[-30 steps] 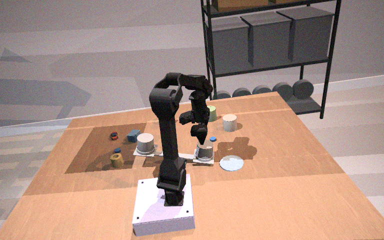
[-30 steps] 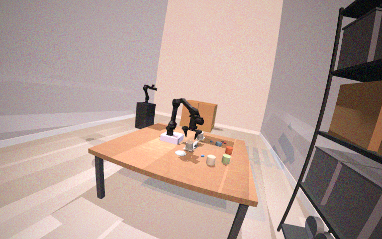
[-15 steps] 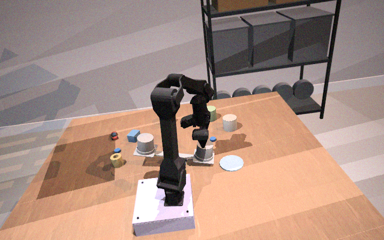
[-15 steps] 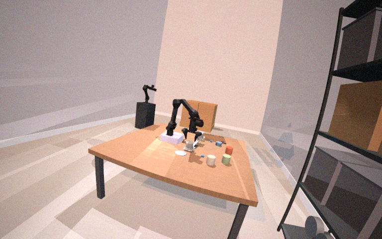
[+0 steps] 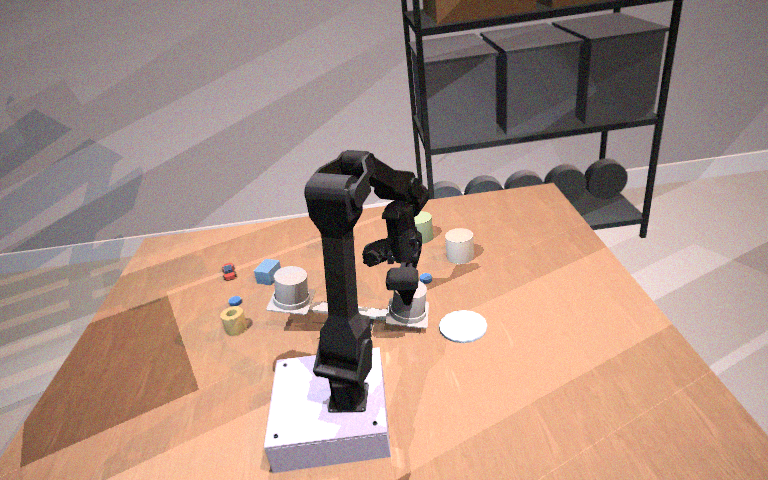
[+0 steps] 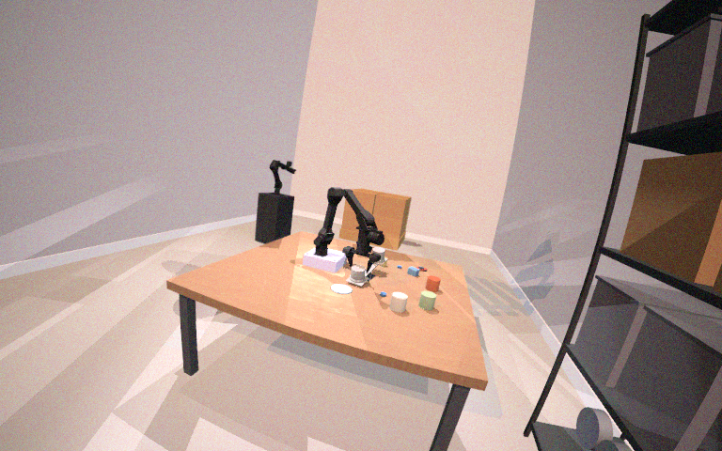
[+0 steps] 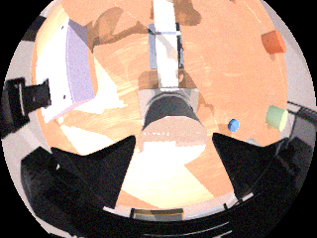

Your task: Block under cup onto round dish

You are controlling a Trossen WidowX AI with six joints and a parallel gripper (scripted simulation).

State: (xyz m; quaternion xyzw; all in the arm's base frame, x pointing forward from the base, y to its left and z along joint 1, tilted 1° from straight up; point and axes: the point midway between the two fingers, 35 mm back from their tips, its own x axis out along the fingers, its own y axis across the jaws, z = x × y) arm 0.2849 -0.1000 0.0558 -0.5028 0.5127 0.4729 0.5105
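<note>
1. Grey, the right-hand cup [image 5: 408, 304] sits on the lower end of the balance [image 5: 339, 309], beside the round dish [image 5: 463, 326].
2. The gripper [image 7: 173, 149] hangs above it, jaws fully spread, holding nothing.
3. Risk: an off-centre descent could tilt the beam and disturb the left-hand cup [image 5: 290, 286].

We count 2 grey cups [image 5: 290, 286] [image 5: 409, 301], 1 round dish [image 5: 463, 326], 1 cream cylinder [image 5: 459, 245], 1 green cylinder [image 5: 424, 225], 1 red cylinder [image 6: 433, 283], 1 yellow ring [image 5: 232, 320], 1 blue block [image 5: 266, 270], 2 blue discs [image 5: 235, 300] [image 5: 425, 277].
</note>
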